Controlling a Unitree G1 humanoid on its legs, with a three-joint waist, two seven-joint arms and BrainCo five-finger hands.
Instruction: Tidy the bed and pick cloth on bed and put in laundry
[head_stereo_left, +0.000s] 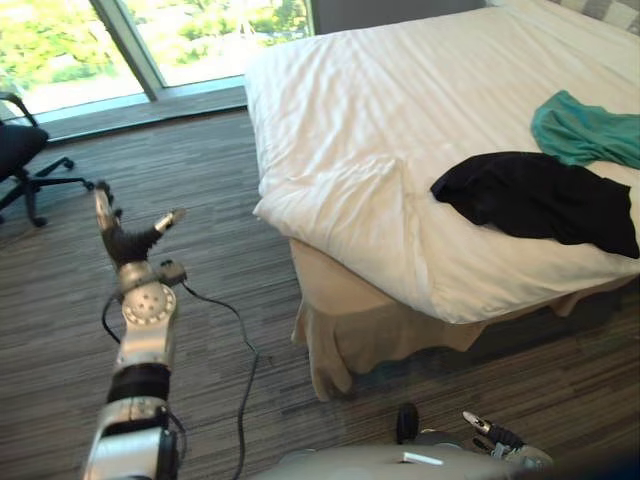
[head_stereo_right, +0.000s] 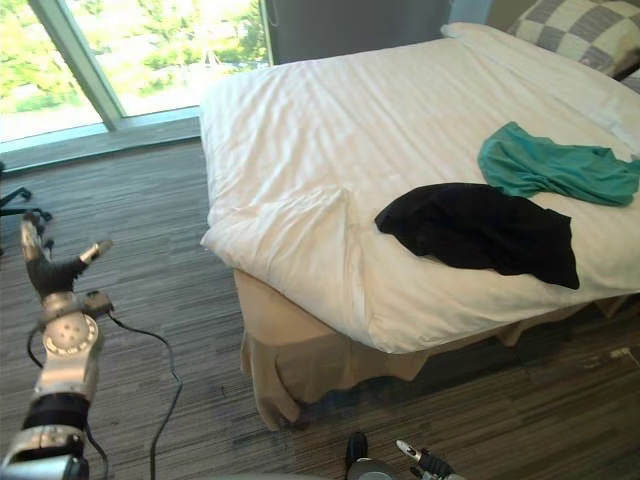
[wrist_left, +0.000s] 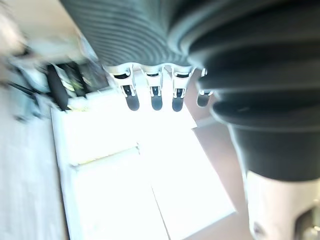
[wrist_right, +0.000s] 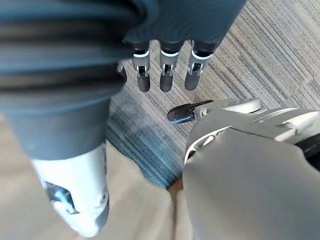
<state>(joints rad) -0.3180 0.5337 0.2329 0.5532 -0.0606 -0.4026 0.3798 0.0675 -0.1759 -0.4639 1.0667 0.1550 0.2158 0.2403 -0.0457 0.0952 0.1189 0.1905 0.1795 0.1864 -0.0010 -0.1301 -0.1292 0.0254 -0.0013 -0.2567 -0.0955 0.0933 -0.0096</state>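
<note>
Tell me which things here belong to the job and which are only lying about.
For the job:
bed with white cover
black cloth on it
teal cloth on it

Only lying about:
office chair by the window

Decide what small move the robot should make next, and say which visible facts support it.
Probably move the left hand toward the black cloth. It lies near the edge of the bed, closer than the teal cloth, and both hands are open and empty: the right hangs low over the floor, the left hand is raised away from the bed.
</note>
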